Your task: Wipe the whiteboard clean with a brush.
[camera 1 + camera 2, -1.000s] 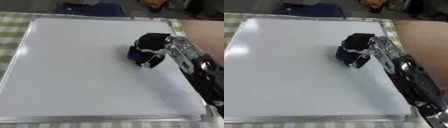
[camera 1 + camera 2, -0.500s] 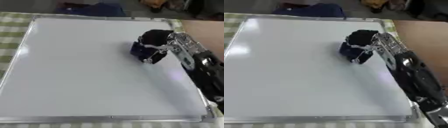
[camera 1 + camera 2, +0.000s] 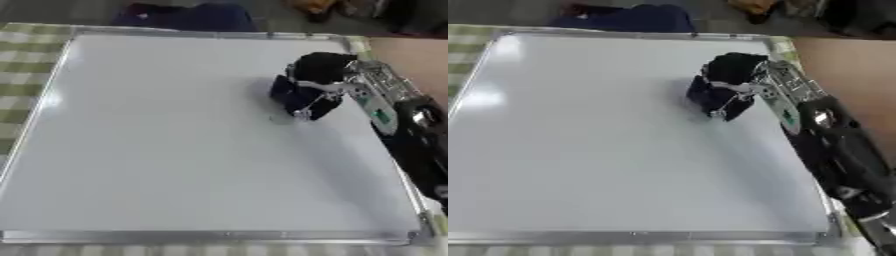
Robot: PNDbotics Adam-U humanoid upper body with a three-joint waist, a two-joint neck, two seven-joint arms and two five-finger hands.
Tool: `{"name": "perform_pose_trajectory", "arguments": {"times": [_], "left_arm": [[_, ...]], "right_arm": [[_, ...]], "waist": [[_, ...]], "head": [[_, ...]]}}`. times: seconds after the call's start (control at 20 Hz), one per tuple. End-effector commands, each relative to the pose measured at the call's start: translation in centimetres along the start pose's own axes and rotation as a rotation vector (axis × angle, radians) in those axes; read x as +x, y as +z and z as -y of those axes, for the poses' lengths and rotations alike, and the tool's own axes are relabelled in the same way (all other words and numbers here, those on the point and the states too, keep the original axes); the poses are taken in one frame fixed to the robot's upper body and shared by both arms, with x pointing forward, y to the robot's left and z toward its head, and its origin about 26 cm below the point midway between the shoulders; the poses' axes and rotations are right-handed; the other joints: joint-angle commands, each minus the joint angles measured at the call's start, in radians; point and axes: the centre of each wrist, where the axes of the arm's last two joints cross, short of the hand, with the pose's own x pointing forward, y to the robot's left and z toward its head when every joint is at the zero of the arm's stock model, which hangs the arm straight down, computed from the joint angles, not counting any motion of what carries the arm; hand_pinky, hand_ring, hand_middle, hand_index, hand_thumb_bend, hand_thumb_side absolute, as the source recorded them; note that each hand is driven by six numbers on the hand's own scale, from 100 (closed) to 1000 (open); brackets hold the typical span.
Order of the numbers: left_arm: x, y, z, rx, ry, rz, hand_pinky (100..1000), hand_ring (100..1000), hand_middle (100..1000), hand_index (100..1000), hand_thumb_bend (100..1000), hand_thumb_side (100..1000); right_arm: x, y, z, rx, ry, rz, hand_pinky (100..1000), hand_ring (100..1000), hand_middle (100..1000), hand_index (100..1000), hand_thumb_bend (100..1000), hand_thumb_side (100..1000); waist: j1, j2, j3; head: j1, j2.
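A large whiteboard [image 3: 175, 140] with a silver frame fills most of both views and lies flat on a green checked cloth. Its surface looks blank white. My right hand [image 3: 319, 82] reaches in from the right edge and rests on the board's upper right part. Its fingers are curled round a dark blue brush [image 3: 293, 97], which is pressed onto the board. The black and silver forearm [image 3: 833, 155] runs along the board's right frame. My left hand shows in neither view.
A dark blue bundle [image 3: 188, 15] lies just beyond the board's far edge. A brown surface [image 3: 850, 65] lies to the right of the board. Green checked cloth [image 3: 22, 55] shows along the left side.
My right hand has slid the brush a little toward the far right of the board. The whiteboard has not moved.
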Motion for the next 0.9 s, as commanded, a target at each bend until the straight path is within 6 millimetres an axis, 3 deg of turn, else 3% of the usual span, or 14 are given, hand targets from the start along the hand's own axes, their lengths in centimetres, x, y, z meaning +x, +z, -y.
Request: {"name": "perform_pose_trajectory", "arguments": {"times": [0.05,0.45,0.9], "left_arm": [[0.6,-0.5,0.3,-0.018,0.005,0.03,450,508,518,522,100,967],[0.5,-0.3,0.3,-0.012,0.012,0.026,451,509,519,523,102,963],[0.5,-0.4,0.4,-0.01,0.014,0.022,452,510,519,524,108,962]], "right_arm": [[0.0,0.0,0.2,0.025,-0.005,0.022,274,272,100,265,100,216],[1.6,-0.5,1.8,0.001,0.02,0.077,270,269,100,264,100,215],[3.4,-1.0,2.8,-0.016,0.109,0.128,282,280,100,278,100,202]], "waist": [[0.01,-0.021,-0.001],[0.02,-0.032,-0.008],[0.013,-0.037,-0.011]], "head": [[0.016,0.003],[0.03,0.006],[0.031,0.006]]}}
